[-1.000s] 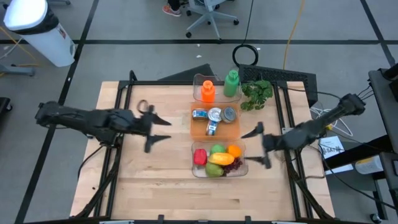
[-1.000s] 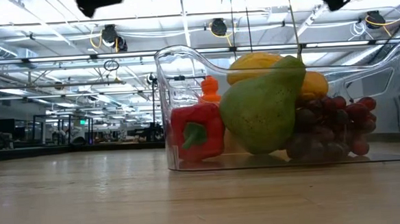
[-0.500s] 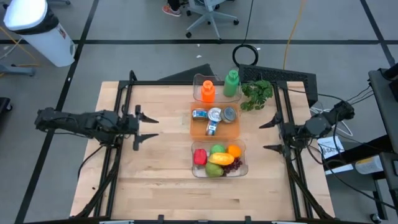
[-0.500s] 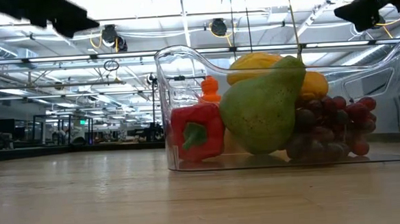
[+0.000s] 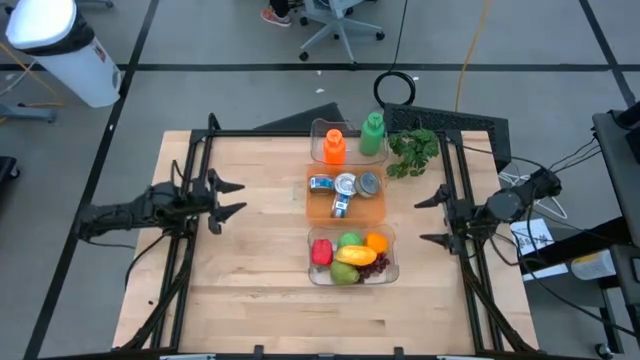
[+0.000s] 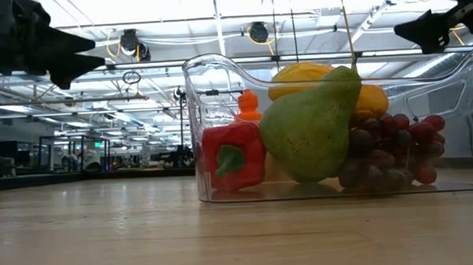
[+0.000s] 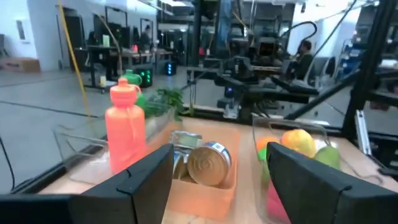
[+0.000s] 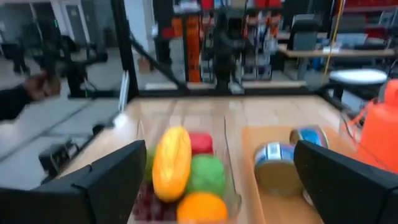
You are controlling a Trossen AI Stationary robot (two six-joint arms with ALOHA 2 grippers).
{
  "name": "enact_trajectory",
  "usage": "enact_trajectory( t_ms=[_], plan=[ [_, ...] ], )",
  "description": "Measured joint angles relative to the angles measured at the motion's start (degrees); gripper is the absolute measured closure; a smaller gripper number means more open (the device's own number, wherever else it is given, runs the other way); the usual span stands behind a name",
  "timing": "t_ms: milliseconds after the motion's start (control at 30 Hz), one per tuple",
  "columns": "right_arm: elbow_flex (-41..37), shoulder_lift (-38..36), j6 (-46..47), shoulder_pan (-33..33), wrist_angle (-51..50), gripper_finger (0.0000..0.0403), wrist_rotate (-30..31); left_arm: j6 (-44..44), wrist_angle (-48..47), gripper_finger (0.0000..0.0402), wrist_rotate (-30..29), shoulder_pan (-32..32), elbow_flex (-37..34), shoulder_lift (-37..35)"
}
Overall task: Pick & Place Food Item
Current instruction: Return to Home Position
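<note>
Food lies in a clear bin (image 5: pixel 311 270) at the table's near middle: a red pepper (image 5: pixel 321 252), a green pear (image 6: pixel 311 133), a yellow fruit (image 8: pixel 171 163), an orange (image 5: pixel 376 241) and grapes (image 6: pixel 393 150). My left gripper (image 5: pixel 232 198) hovers open at the table's left side, pointing level toward the bins, nothing between its fingers. My right gripper (image 5: pixel 428 216) hovers open at the right side, wide apart and empty, facing the fruit bin. In the low view both grippers show only at the upper corners.
An orange tray (image 5: pixel 320 208) with several cans (image 5: pixel 345 185) sits behind the fruit bin. Farther back a clear bin holds an orange bottle (image 5: pixel 334 146) and a green bottle (image 5: pixel 373 134). Leafy greens (image 5: pixel 413 150) lie at the far right. Bare wood stretches left and right of the bins.
Both arms have drawn back from the bins. My left gripper has gone toward the table's left edge and sunk, tipping level. My right gripper has retreated toward the right edge, mostly in the first half second. The food and the bins have stayed put.
</note>
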Motion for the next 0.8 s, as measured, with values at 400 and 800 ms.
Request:
enact_trajectory(
  t_ms=[400, 800],
  plan=[
    [-12.6, -0.1, -3.2, 0.0, 22.6, 0.0015, -0.3, -4.0, 5.1, 0.0133, 0.4, 0.6, -5.3, 1.4],
    [-16.0, 0.0, -4.9, 0.0, 22.4, 0.0018, -7.5, -3.6, 4.9, 0.0133, 1.0, 0.6, -5.3, 1.4]
  ],
)
